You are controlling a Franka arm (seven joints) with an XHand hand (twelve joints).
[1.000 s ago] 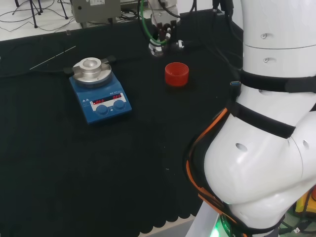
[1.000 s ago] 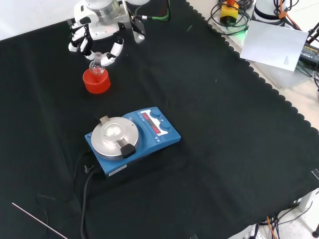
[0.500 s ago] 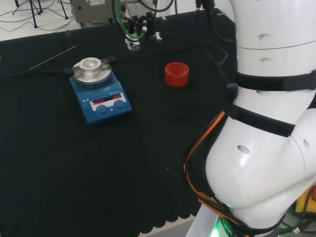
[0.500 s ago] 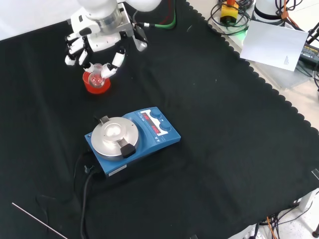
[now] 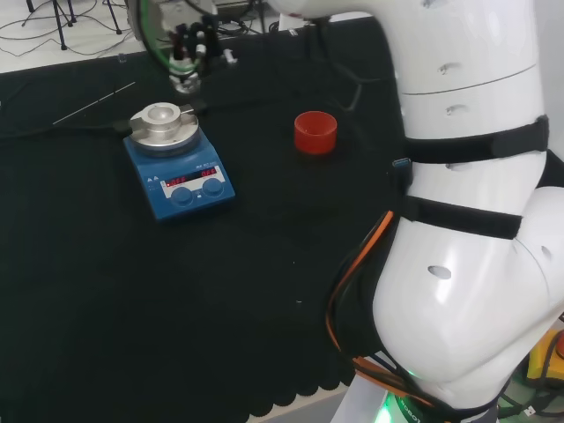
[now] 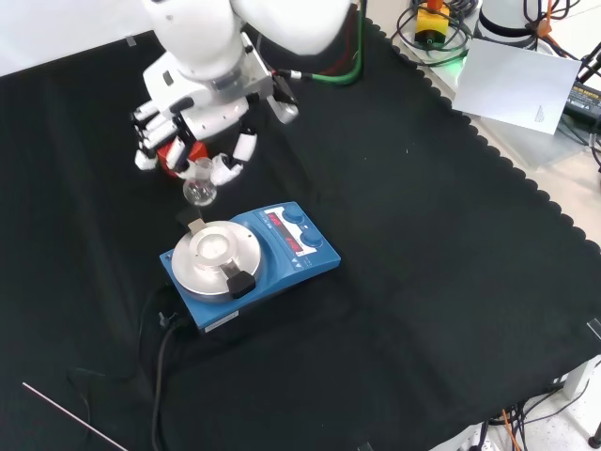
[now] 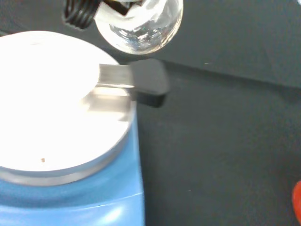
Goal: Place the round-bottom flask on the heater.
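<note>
**benchguy:** So the arm point(image 5: 467, 220) is hanging over the black cloth point(image 6: 423, 244), and the landmark here is the blue heater point(image 6: 246, 262). The hand point(image 6: 202, 113) is hovering just past the heater's far edge in the front view, fingers curled in and pinching the neck of the glass flask point(image 6: 199, 191). The flask is dangling bulb-down in the air, close to the silver plate point(image 6: 214, 254) but not over its middle yet. The red stand point(image 5: 315, 131) is sitting well off to the heater's right in the head view.

**labrat:** Looks like the carry step to me. What's the trick?

**benchguy:** I'd say getting the bulb centred over the dip in the plate before going down. From the wrist view the flask point(image 7: 139, 24) is hanging just beyond the plate's rim, near that grey tab point(image 7: 136, 81). Coming straight down and keeping the neck upright matters, since a round bottom is probably going to roll if it's landing off-centre.
</note>
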